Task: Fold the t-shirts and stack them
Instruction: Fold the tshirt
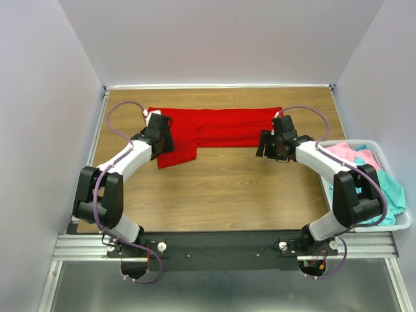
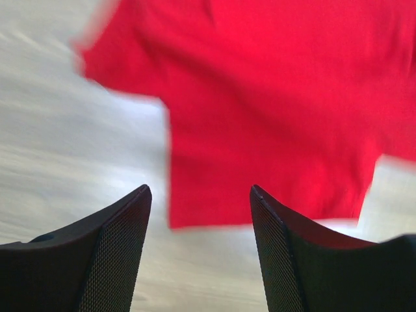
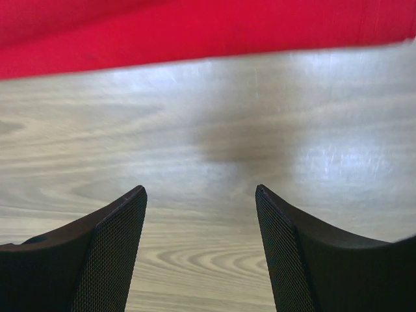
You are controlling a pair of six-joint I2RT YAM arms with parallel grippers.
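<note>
A bright red t-shirt (image 1: 214, 128) lies folded into a long band across the far middle of the table, with a sleeve flap hanging toward me at its left end. My left gripper (image 1: 162, 133) is open and empty over that left end; the left wrist view shows the red shirt (image 2: 273, 97) and its sleeve edge just beyond the fingertips. My right gripper (image 1: 270, 144) is open and empty at the shirt's right end, over bare wood; the shirt's near edge (image 3: 195, 32) runs across the top of the right wrist view. Pink (image 1: 344, 153) and teal (image 1: 390, 188) shirts lie in the basket.
A white plastic laundry basket (image 1: 403, 224) stands at the table's right edge beside the right arm. The wooden table (image 1: 227, 188) is walled on the left, back and right. A metal rail (image 1: 221, 244) carries both arm bases at the near edge.
</note>
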